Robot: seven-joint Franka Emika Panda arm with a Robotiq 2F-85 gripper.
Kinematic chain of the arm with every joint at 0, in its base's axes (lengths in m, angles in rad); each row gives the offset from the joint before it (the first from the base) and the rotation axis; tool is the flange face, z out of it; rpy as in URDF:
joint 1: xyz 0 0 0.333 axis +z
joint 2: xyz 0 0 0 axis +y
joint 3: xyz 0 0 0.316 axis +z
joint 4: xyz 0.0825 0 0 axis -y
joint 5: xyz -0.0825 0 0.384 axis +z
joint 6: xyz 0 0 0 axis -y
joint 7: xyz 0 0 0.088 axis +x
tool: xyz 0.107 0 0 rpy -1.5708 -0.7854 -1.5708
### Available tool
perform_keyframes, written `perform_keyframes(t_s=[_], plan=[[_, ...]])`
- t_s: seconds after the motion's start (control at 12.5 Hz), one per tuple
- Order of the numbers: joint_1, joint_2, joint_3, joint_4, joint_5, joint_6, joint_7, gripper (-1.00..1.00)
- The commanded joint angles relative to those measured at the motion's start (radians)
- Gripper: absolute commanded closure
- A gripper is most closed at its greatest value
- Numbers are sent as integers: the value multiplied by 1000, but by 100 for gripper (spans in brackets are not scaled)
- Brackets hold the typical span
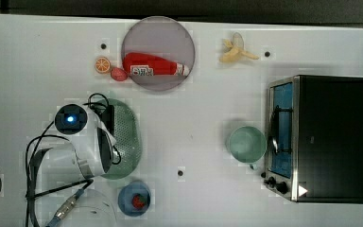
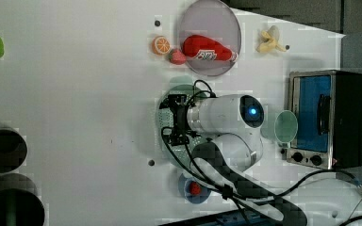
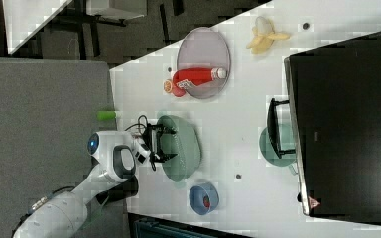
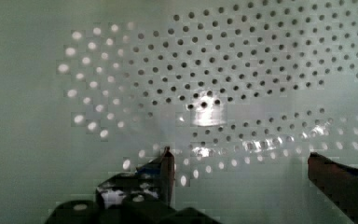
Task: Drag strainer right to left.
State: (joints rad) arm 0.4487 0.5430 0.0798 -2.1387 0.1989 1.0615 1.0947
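Note:
The strainer (image 1: 128,137), a pale sage-green oval basket dotted with small holes, lies on the white table left of centre in the top view. It is also seen under the arm in the left view (image 2: 166,123) and in the right view (image 3: 184,146). My gripper (image 3: 166,144) reaches down into its basin and is open, with nothing between the fingers. In the wrist view, the perforated floor of the strainer (image 4: 214,70) sits close ahead, and both dark fingertips of the gripper (image 4: 240,156) stand wide apart above it. In the top view, the white arm covers the strainer's left half.
In the top view, a grey-purple plate (image 1: 158,30) with a red bottle (image 1: 153,68) lies at the back, an orange slice (image 1: 102,65) beside it, a banana (image 1: 236,51) further right. A mint cup (image 1: 246,143) stands by the toaster oven (image 1: 321,137). A blue bowl (image 1: 133,198) sits below the strainer.

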Motion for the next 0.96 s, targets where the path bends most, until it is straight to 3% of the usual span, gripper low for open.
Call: perform_keyframes(t_s=[0.08, 0.96], plan=[[40, 14, 15, 73, 6, -20, 63, -100], [155, 113, 16, 230, 33, -29, 193, -100]])
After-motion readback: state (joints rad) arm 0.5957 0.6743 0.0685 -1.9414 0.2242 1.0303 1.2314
